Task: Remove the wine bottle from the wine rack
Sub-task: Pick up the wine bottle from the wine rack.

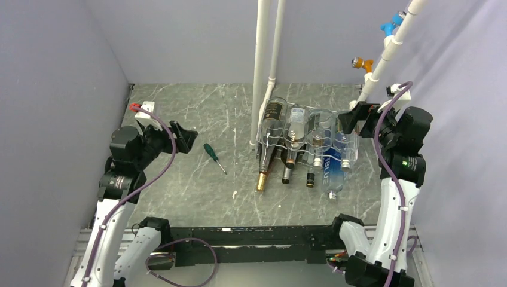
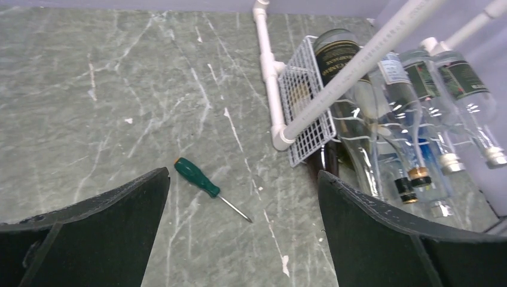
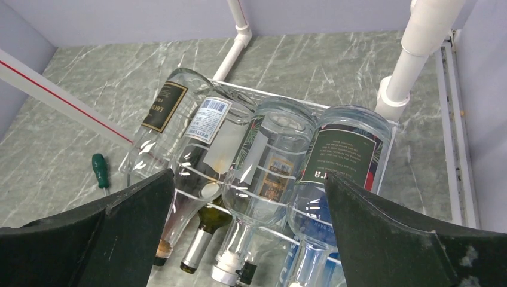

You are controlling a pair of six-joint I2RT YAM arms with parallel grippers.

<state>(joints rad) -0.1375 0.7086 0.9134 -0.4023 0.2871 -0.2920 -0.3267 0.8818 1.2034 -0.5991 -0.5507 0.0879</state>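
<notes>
White capitals, seemingly "BLU", run lengthwise on the blue bottle (image 1: 332, 164), right of centre in the overhead view. In the right wrist view, the black gold-edged label (image 3: 160, 106) at upper left begins "LO", with the rest unclear. The white label (image 3: 210, 116) beside it carries a barcode above unreadable print. Lettering on the dark green label (image 3: 341, 156) is too blurred. In the left wrist view, gold print beside the wine rack (image 2: 308, 140) is too small to read.

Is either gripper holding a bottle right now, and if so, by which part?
Nothing is held. The left gripper and right gripper are both open and empty. The right one hovers over the bottles lying in the rack.
</notes>
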